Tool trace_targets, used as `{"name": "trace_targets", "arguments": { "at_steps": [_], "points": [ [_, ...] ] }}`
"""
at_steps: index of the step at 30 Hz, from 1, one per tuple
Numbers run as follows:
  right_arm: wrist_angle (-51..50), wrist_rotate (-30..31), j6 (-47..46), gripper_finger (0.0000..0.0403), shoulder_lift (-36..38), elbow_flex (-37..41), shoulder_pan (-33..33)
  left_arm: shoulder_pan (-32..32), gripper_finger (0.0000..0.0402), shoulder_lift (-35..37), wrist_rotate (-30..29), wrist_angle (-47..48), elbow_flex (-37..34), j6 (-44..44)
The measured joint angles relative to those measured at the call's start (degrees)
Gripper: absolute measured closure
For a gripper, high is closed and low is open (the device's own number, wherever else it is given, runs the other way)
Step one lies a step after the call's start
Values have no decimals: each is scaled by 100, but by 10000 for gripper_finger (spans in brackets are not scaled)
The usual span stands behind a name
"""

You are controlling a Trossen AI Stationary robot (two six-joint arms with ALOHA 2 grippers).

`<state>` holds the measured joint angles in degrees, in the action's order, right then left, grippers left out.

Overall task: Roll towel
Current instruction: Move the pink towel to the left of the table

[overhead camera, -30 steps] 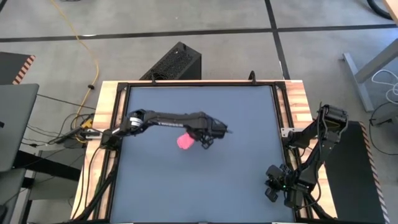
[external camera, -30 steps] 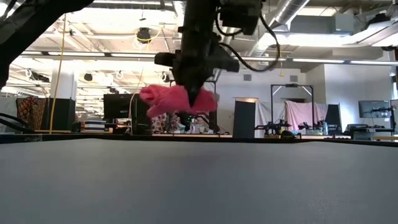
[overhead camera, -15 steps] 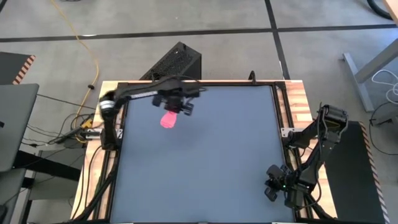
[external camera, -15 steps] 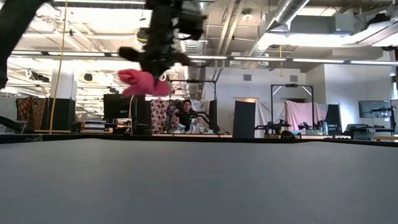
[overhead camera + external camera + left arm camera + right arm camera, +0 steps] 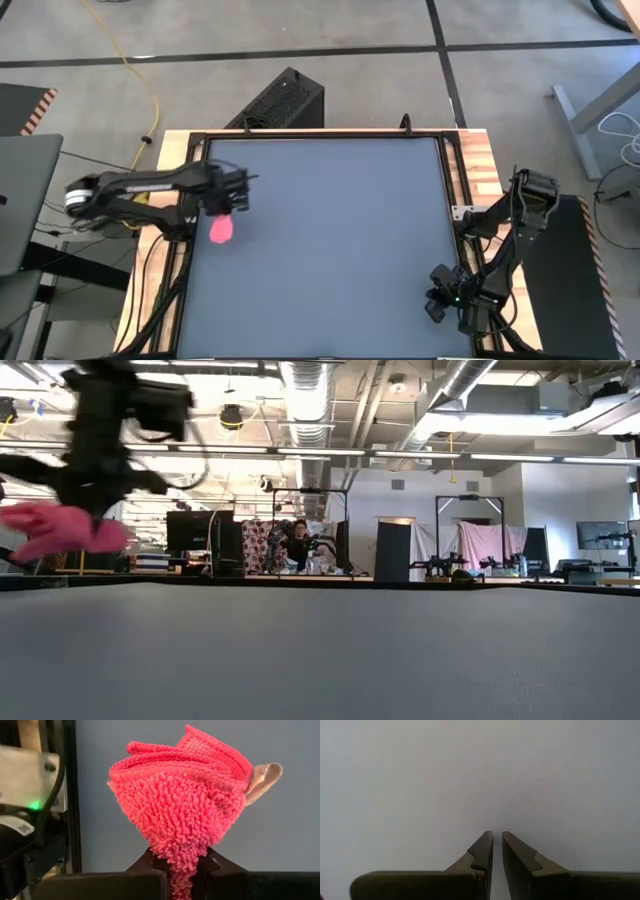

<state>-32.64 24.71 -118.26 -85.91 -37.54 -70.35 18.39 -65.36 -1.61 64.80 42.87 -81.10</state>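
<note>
Aloft, bunched towel [image 5: 180, 800], left end effector [image 5: 181, 870] pinching it

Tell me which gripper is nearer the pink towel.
Left. The left gripper is shut on the towel, holding it bunched above the table's left edge. The right gripper waits folded just inside the table's right edge, far from it.

The small bright pink shaggy cloth towel [image 5: 222, 229] is bunched up into a loose wad, not flat at all. It's up in the air above the table's left edge, roughly halfway along it, clear of the surface. Up close you can see the fuzzy loops on one side, a tighter knit on the folded layers, and a pale tag poking out.
</note>
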Motion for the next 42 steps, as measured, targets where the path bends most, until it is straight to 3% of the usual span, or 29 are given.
{"name": "trace_targets", "arguments": {
  "at_steps": [5,8,14,18,24,30,36,42],
  "points": [
    [3,2,139,335,2,-11,128,-505,386,951,-80,-597,-877,-525],
    [17,-37,145,335,7,-11,205,-681,385,1050,-113,-855,-1151,-461],
    [33,-208,-28,335,17,-17,302,-845,385,487,-274,-1049,-1320,-380],
    [43,-243,-44,335,17,-17,358,-891,376,-15,-394,-1354,-1324,403],
    [52,-385,-46,335,20,-17,456,-983,318,-561,-358,-2203,-1301,2066],
    [50,-384,-85,335,17,-17,459,-1052,240,-788,-677,-2369,-1068,2946],
    [52,-391,-85,335,15,-15,438,-1047,173,-792,-982,-2360,-1031,2893],
    [52,-389,-83,335,13,-15,437,-1047,142,-790,-956,-2337,-1031,2575]
  ]
}}
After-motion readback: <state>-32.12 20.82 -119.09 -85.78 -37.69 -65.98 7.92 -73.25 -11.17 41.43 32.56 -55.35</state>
